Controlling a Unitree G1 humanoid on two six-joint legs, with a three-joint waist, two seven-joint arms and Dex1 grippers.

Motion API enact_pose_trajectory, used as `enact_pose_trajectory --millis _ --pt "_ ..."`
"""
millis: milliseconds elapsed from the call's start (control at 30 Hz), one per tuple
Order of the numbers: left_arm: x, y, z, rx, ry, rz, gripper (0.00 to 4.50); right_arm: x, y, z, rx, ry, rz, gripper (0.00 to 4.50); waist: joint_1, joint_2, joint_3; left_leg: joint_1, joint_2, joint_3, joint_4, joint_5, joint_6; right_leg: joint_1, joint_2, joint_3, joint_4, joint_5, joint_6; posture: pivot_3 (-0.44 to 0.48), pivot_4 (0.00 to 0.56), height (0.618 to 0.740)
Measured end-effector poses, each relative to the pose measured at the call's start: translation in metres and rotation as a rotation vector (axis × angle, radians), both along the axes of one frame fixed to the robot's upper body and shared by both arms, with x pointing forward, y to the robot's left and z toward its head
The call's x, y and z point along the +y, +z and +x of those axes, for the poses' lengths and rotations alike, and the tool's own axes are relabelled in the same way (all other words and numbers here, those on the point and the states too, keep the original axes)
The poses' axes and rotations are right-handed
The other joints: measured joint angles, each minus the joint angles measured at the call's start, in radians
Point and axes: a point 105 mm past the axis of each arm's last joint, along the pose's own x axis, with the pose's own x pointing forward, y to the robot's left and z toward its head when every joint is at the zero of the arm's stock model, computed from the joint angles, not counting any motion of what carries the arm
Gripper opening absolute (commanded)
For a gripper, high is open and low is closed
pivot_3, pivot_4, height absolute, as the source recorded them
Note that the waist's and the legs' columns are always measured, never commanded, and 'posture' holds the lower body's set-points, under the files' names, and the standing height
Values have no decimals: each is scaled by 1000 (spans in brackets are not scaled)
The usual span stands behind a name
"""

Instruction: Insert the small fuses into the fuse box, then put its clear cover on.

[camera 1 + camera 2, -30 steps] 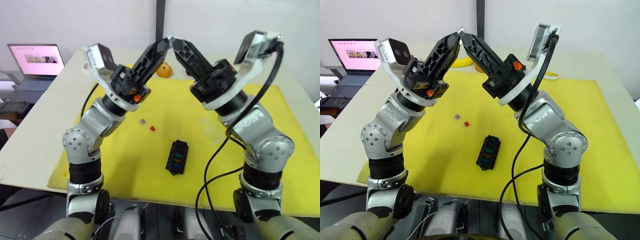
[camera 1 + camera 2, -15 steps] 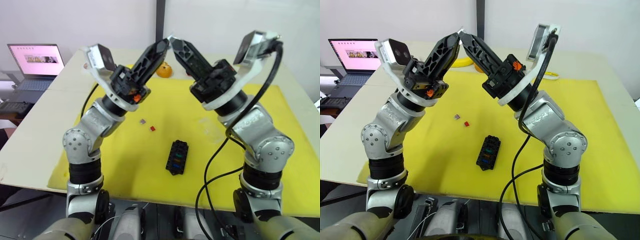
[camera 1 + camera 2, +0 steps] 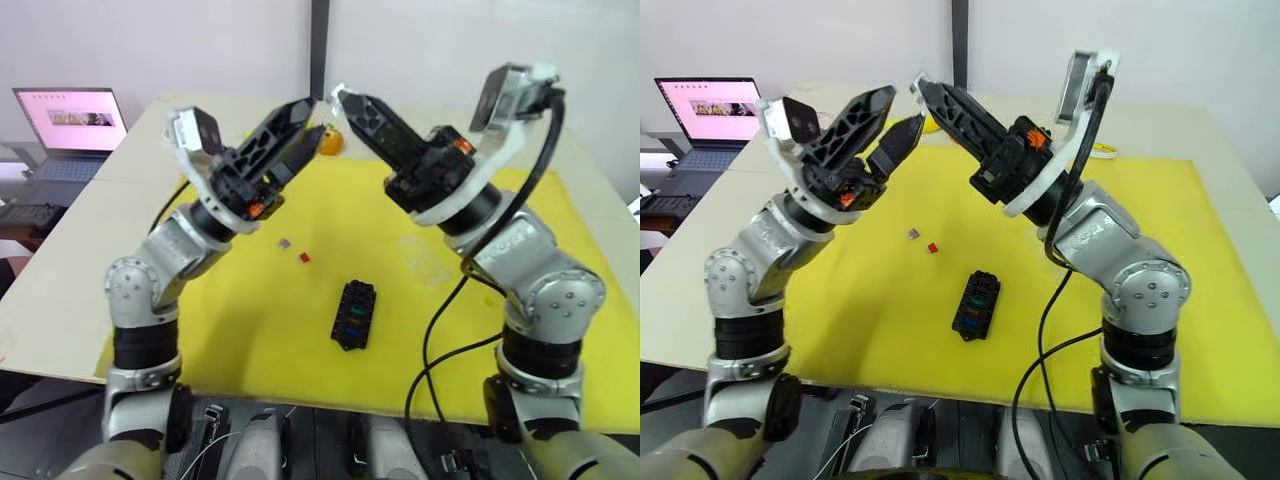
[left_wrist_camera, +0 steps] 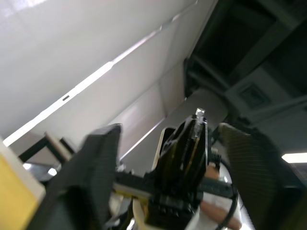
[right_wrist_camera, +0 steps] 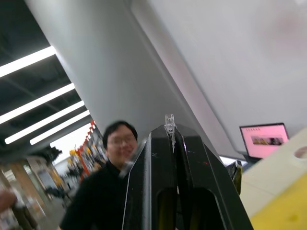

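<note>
Left eye view: fuse box (image 3: 356, 314) partly filled; two small fuses (image 3: 295, 250) loose at ten o'clock, clear cover (image 3: 425, 256) off. Left gripper (image 3: 303, 126) spread; right gripper (image 3: 341, 97) pinching a fuse.

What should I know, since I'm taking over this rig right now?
Left end effector: open, empty, raised over the mat.
Right end effector: raised, shut on a tiny clear piece at its tips.
Box: on the mat, several coloured fuses already seated.
Grey fuse and red fuse: loose on the mat, beyond the box to its left.
Cover: on the mat right of the box, not fitted.
Left to do: seat the loose fuses, fit the cover.
</note>
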Motion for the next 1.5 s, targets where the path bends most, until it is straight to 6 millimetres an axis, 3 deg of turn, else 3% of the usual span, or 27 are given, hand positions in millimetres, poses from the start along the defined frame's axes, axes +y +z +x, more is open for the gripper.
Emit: enact_pose_trajectory --millis 167,267,433,600,800,1100,1500 --pt "23 -29 -23 -101 -34 435 4476 -19 -26 3 -98 5 -349 0 -1 1 4 0 -1 1 -1 0 0 -1 2 0 -2 -2 -4 0 150 737" --pt "34 -61 -41 -224 -92 778 4476 -33 -50 6 -134 45 -540 0 1 3 5 -1 0 3 -4 0 0 -1 3 0 -8 -4 -7 0 150 737" --pt "50 -92 -48 -498 -158 1026 4476 -46 -92 7 -191 116 -732 0 7 7 8 -4 3 4 -4 -1 -1 -4 2 0 -11 -4 -8 0 150 737" --pt "53 -91 -41 -735 -135 1088 4476 -54 -127 3 -248 152 -840 0 5 8 9 -11 4 4 -3 -1 0 -9 2 0 -11 -3 -7 0 150 737" --pt "46 -87 -34 -799 -134 1068 4476 -51 -146 0 -277 148 -836 0 5 7 10 -13 5 4 0 -1 0 -11 5 0 -9 -1 -3 0 150 737" --pt "38 -95 -35 -806 -189 1046 4476 -47 -166 -2 -244 124 -812 0 5 7 10 -12 5 4 1 0 -1 -11 6 0 -5 -1 -2 0 150 737" --pt "30 -103 -31 -837 -204 1056 4476 -44 -175 0 -251 109 -834 0 5 7 10 -11 4 4 1 0 -1 -10 6 0 -4 -1 -2 0 150 737"
